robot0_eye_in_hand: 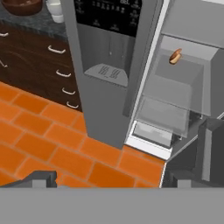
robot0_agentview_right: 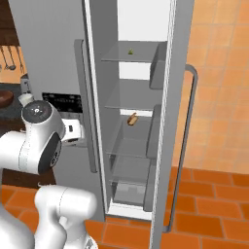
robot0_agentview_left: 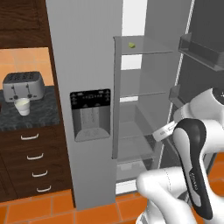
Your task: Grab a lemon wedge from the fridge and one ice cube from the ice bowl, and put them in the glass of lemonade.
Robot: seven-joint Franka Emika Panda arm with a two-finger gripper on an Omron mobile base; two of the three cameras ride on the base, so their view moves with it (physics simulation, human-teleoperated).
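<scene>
The grey fridge (robot0_agentview_left: 83,52) stands with its right door swung open. On its top glass shelf lies the tiny yellow-green lemon wedge (robot0_agentview_left: 131,44) (robot0_agentview_right: 131,51). The pale glass of lemonade (robot0_agentview_left: 22,106) (robot0_eye_in_hand: 54,8) stands on the dark counter left of the fridge, and the reddish-brown ice bowl (robot0_eye_in_hand: 22,5) (robot0_agentview_right: 4,98) sits beside it. My gripper (robot0_eye_in_hand: 109,180) hangs low in front of the fridge (robot0_eye_in_hand: 100,100), well below the wedge's shelf. It is open, its fingertips (robot0_eye_in_hand: 41,178) far apart with nothing between them.
A small orange item (robot0_agentview_right: 132,118) (robot0_eye_in_hand: 175,56) lies on a middle shelf. The open door (robot0_agentview_right: 182,121) with its bins stands to the right. A silver toaster (robot0_agentview_left: 22,85) is behind the glass. Dark drawers (robot0_agentview_left: 33,157) sit under the counter, above an orange tile floor.
</scene>
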